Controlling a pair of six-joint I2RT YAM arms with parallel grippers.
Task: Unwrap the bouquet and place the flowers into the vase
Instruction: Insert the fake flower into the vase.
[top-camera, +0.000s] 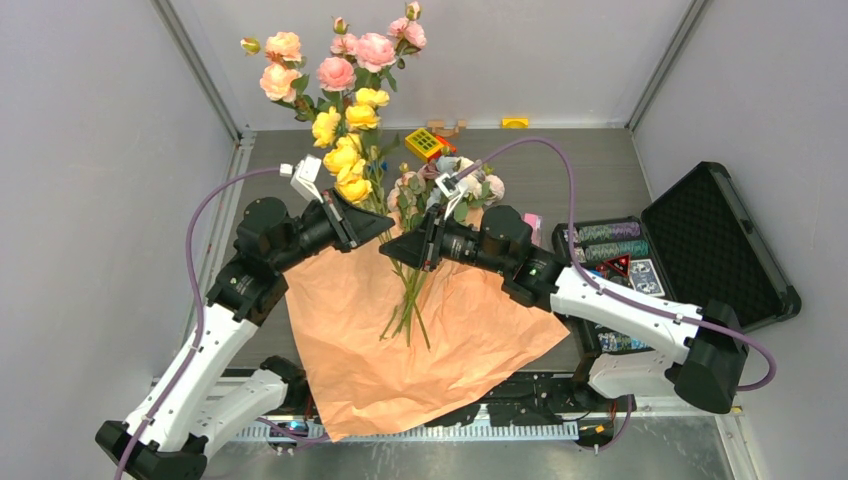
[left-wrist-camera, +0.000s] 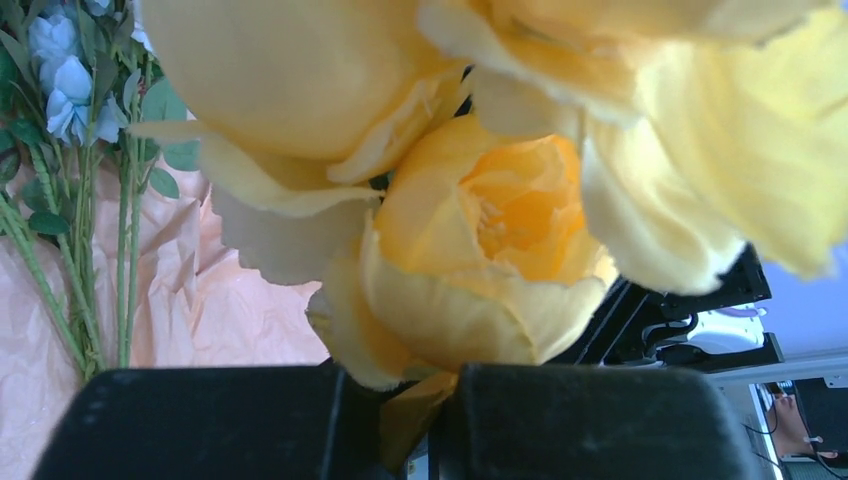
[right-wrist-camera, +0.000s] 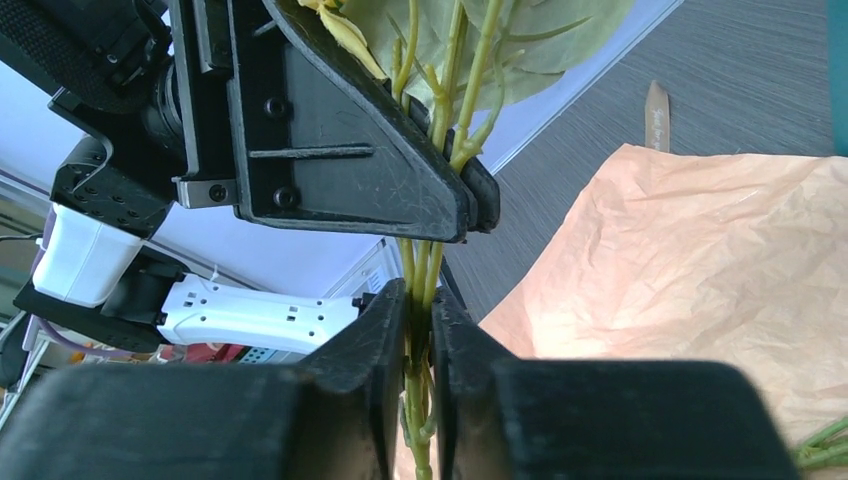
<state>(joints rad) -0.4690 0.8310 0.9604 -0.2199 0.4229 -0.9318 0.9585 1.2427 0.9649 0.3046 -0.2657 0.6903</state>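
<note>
Yellow blooms (left-wrist-camera: 500, 225) blurred close-up, cropped at top edge

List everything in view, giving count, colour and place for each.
paper: one sheet, tan-orange, spread flat in the centre
yellow flowers: one bunch, yellow, upright, stems in both tools
loose flowers: one bunch, white, pink and blue, lying on the paper
roses: several, pink and peach, tall, at the back
case: one, black, open, far right
left tool: one, black, shut on the yellow flowers' stems
right tool: one, black, opening around the same stems, lower down

Top view overhead; wrist views close-up; all share orange paper (top-camera: 400, 385).
</note>
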